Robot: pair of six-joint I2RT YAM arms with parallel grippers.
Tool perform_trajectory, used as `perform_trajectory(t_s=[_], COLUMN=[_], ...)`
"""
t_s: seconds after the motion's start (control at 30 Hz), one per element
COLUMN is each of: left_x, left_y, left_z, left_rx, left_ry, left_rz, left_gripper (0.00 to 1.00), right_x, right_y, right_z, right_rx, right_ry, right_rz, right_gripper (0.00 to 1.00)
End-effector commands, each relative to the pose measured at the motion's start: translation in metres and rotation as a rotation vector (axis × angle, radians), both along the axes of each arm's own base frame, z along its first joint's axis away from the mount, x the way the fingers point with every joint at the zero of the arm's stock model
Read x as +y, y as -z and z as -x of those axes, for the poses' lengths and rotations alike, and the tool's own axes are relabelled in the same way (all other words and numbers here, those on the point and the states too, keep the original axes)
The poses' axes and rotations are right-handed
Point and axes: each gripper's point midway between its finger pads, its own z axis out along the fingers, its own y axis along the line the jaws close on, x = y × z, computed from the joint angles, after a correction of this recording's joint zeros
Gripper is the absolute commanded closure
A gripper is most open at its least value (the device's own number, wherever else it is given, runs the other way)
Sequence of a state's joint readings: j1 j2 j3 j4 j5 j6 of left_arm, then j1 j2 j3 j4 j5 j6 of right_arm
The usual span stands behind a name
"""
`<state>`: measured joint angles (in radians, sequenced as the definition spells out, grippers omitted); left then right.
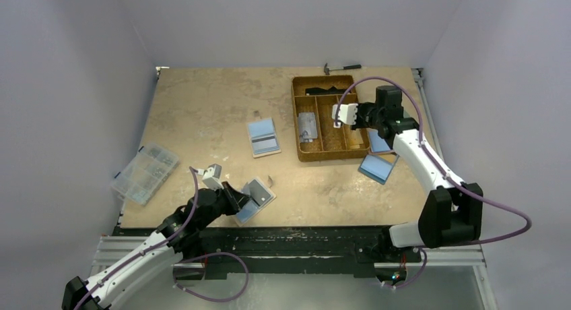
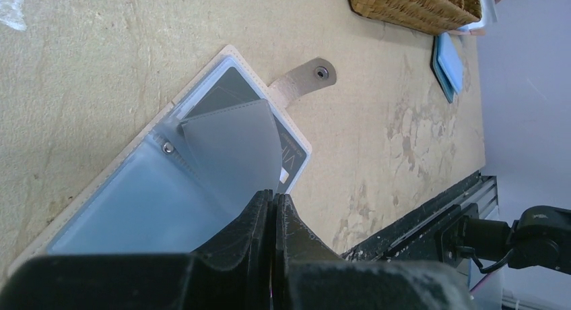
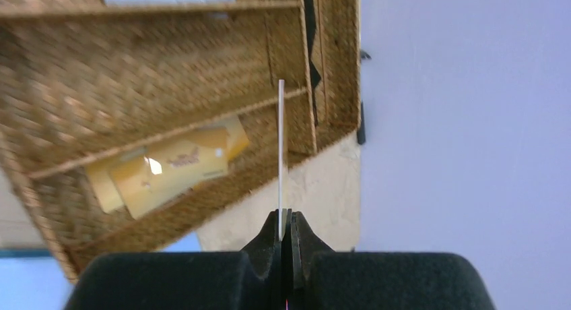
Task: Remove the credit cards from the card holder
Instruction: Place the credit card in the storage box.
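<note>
The tan card holder [image 2: 232, 54] [image 1: 258, 195] lies open near the table's front edge, its strap with a snap [image 2: 306, 77] spread out. A grey sleeve page [image 2: 232, 151] curls up from it into my left gripper [image 2: 275, 199] [image 1: 237, 197], which is shut on the page's edge. A dark credit card [image 2: 291, 163] shows in the pocket underneath. My right gripper [image 3: 285, 215] [image 1: 357, 113] is shut on a thin white credit card [image 3: 281, 148] [image 1: 345, 112], seen edge-on above the woven tray.
The brown woven tray [image 1: 296, 118] [image 3: 168, 67] stands at the back right, with yellow cards [image 3: 168, 165] in one compartment. A second open holder [image 1: 264, 136] lies mid-table, and blue holders [image 1: 377, 167] lie right of the tray. A clear organiser box [image 1: 145, 173] sits at the left edge, a hammer [image 1: 340, 67] at the back.
</note>
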<state>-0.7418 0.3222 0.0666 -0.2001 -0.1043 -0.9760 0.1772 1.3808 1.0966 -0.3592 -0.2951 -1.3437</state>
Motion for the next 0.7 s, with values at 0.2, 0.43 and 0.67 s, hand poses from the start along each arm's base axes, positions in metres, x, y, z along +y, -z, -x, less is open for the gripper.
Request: perform_trajectory(t_s=[0.2,0.43,0.67], left_x=[-0.005,-0.003,-0.003], left_y=[0.000,0.002,0.006], left_z=[0.004,0.004,0.003], left_rx=[-0.005,0.001,0.012], left_ry=[0.043,0.035,0.032], left_rz=[0.011,-0.002,-0.018], left_gripper=[1.00,1.00,1.00], right_x=[-0.019,-0.037,-0.041], right_y=[0.016,0.037,0.052], right_z=[-0.041,-0.059,-0.071], right_rx=[-0.225,-0.199,-0.226], right_ry=[-0.115,-0.108,-0.124], right_rz=[0.298,0.368,0.403], right_gripper=[1.00,1.00,1.00])
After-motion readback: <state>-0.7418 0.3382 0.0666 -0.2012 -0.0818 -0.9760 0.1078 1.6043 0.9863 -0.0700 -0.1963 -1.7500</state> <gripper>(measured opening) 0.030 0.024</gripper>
